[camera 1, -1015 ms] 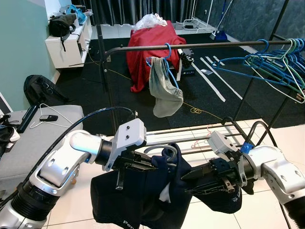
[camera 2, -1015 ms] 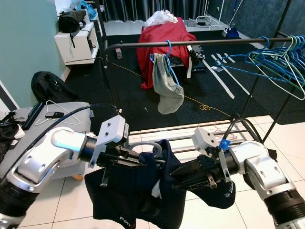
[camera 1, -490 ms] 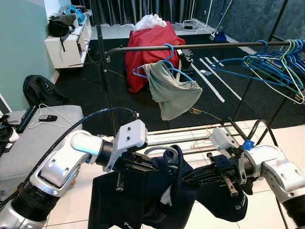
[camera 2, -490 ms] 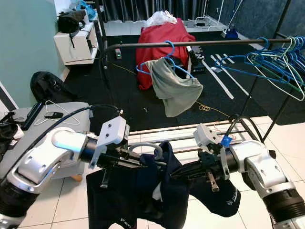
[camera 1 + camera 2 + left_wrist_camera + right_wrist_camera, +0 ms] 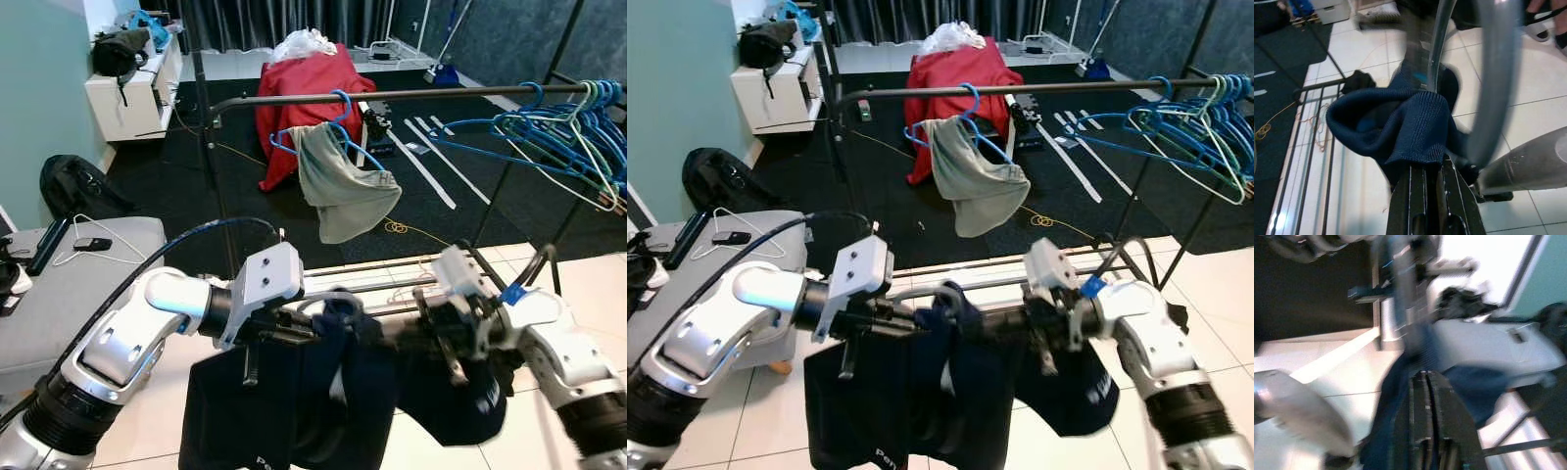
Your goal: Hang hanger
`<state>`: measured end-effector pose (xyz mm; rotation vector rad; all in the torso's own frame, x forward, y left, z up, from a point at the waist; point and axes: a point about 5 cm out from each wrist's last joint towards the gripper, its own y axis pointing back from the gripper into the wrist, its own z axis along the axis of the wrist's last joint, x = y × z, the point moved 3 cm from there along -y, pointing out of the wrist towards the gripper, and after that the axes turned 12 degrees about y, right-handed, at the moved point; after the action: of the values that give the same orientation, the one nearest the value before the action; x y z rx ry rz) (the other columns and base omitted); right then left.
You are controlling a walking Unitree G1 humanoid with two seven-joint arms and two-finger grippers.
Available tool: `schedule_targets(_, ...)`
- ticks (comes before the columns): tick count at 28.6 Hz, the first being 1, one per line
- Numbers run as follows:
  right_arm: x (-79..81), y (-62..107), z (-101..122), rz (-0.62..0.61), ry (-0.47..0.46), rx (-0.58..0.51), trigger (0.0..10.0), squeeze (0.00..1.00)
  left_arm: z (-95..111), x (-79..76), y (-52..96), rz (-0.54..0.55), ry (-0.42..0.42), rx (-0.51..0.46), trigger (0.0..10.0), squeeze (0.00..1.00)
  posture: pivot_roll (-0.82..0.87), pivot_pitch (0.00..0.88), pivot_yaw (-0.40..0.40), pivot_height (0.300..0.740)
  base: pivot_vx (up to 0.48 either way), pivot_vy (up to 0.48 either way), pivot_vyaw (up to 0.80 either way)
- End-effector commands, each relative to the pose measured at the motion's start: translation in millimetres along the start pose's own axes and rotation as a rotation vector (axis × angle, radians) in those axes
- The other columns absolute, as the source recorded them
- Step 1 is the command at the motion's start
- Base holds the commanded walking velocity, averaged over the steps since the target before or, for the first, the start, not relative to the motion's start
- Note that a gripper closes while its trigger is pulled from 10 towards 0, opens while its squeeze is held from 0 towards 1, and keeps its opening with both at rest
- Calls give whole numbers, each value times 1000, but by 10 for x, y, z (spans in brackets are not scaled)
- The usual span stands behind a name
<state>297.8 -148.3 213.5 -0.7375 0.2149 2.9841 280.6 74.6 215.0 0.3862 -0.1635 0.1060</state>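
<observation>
Left gripper (image 5: 294,335) sits low in front of the robot, fingers pressed together on the collar of a dark navy garment (image 5: 294,421); in the left wrist view the ribbed navy fabric (image 5: 1400,127) is bunched right at the fingertips, with the grey hanger hook (image 5: 1488,78) curving up just beyond. Right gripper (image 5: 1019,323) is level with it on the other side of the garment, blurred; in the right wrist view its fingers (image 5: 1425,421) lie flat against each other with navy cloth around them, but whether cloth is pinched between them cannot be told. Garment hangs down between both arms over white tiled floor (image 5: 157,431). Beyond it stands a black clothes rail (image 5: 411,95) carrying a blue hanger with a grey-green garment (image 5: 338,186) and a cluster of empty blue hangers (image 5: 558,122) at the robot's right.
</observation>
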Motion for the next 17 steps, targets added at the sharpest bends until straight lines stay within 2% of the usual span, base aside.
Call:
schedule_targets(1,39,7,28,13,-14,-24,10000,1000,66,-55,-29,-25,-36,-15,0,0,-122,78,-25,740,0,0,0)
schedule_targets(5,81,4,17,36,-36,-22,10000,1000,81,-54,-35,-25,-38,-21,0,0,-122,78,-25,740,0,0,0)
schedule_targets(6,166,5,-28,81,-66,6,10000,988,105,-54,-41,-27,-42,-30,0,0,-122,77,-25,740,0,0,0)
schedule_targets(7,166,5,-28,81,-66,6,10000,988,105,-54,-41,-27,-42,-30,0,0,-122,77,-25,740,0,0,0)
schedule_targets(8,222,16,-63,116,-88,31,10000,0,128,-61,-47,-34,-47,-38,0,0,-124,76,-23,740,0,0,0)
schedule_targets(17,301,103,-187,198,-156,106,10000,0,177,-110,-105,-67,-71,-49,0,0,-126,76,-29,740,0,0,0)
